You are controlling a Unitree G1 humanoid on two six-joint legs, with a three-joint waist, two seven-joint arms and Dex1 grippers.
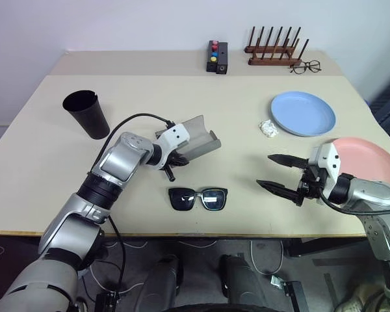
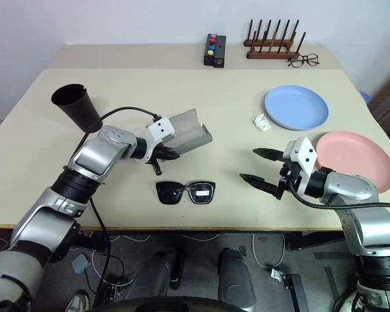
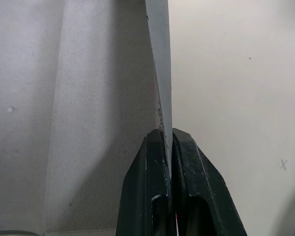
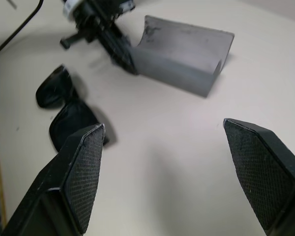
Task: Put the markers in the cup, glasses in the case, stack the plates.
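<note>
The grey case (image 1: 198, 140) lies open at the table's middle, and my left gripper (image 1: 173, 157) is shut on its near-left edge; the left wrist view shows both fingers pinching the thin grey wall (image 3: 160, 59). Just in front of the case, the black sunglasses (image 1: 197, 198) rest flat on the table. My right gripper (image 1: 264, 170) hovers open and empty to the right of the sunglasses, pointing toward them. The black cup (image 1: 86, 114) stands at the far left. On the right are the blue plate (image 1: 303, 113) and, nearer, the pink plate (image 1: 370, 159), lying apart. The markers are in the black holder at the back.
A crumpled white scrap (image 1: 268, 128) lies beside the blue plate. At the back stand a wooden peg rack (image 1: 273, 49), wire-framed spectacles (image 1: 305, 67) and a black holder with the coloured-topped markers (image 1: 216, 56). The table's front edge (image 1: 182, 233) runs just below the sunglasses.
</note>
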